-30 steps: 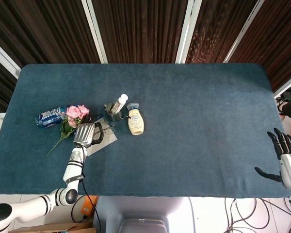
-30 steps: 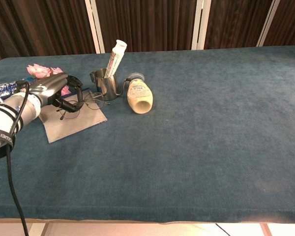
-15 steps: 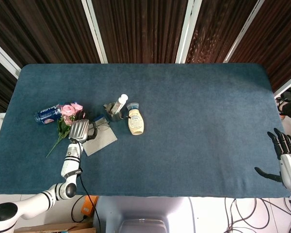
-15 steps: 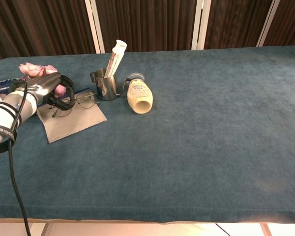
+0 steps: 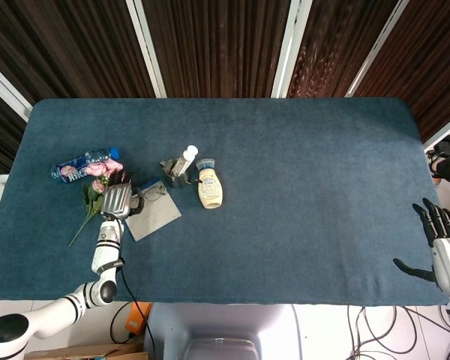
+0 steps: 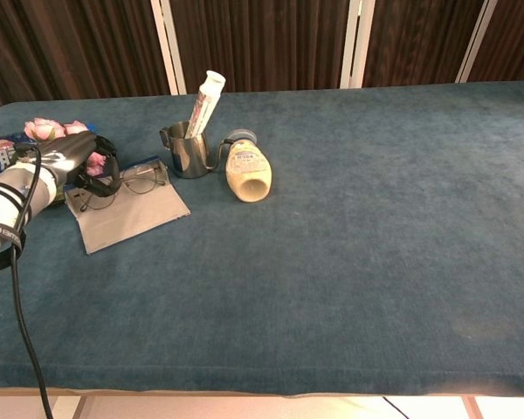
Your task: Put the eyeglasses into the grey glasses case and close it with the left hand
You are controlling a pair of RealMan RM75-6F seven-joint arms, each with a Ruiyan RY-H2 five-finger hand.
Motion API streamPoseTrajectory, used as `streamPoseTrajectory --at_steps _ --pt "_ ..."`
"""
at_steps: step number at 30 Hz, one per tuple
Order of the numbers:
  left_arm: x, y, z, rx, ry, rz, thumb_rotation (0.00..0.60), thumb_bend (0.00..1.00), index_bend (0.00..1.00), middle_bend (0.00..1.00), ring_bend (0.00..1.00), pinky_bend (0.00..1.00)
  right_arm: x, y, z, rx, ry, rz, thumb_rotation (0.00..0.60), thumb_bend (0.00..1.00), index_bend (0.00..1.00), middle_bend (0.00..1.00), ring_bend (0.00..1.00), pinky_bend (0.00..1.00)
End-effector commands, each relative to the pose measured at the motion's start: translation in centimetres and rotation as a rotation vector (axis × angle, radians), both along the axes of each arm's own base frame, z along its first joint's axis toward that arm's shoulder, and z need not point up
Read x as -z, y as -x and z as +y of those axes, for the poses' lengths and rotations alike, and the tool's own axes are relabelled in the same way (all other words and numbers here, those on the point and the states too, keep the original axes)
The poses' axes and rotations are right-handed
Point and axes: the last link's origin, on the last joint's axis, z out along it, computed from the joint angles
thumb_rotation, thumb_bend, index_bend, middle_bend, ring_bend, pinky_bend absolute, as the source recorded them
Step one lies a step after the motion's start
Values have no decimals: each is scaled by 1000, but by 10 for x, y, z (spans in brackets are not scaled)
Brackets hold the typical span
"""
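On a blue table (image 5: pixel 300 187), a water bottle (image 5: pixel 84 164) lies at far left, with pink flowers (image 5: pixel 99 180) just beside it. The left hand (image 5: pixel 117 200) reaches over the left edge of the grey case (image 5: pixel 154 214), its dark fingers (image 6: pixel 105 175) curled downward at the left end of the glasses (image 6: pixel 135 184); whether they actually pinch the frame cannot be told from either view. The case lies open and flat on the cloth, and the glasses rest on its upper part, lenses toward the metal cup (image 6: pixel 188 149). That cup stands just right of the case and holds a white tube (image 6: pixel 206 100) leaning up and to the right. Next to the cup a cream squeeze bottle (image 5: pixel 209 187) lies on its side, cap toward the far edge. Well apart, at the table's near right corner, the right hand (image 5: pixel 439 241) hangs off the edge, fingers spread and holding nothing.
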Motion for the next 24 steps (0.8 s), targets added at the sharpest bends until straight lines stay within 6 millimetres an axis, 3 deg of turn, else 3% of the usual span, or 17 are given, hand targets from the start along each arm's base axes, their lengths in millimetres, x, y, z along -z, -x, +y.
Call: streamPoseTrajectory --at_steps 1,8,11,24 --pt "0 2 -1 -8 -3 1 568 505 652 145 0 8 0 0 0 0 0 0 600 134 0 0 0 0" --pt "-1 3 -1 -14 -2 -2 559 498 564 134 0 8 0 0 0 -1 -3 0 600 134 0 0 0 0" --pt "-1 4 -2 -12 -5 13 558 451 510 126 0 9 0 0 0 0 -4 0 600 134 0 0 0 0" --pt "-3 1 -3 -10 -22 31 546 411 463 122 4 30 0 -1 2 -2 -6 -2 600 134 0 0 0 0"
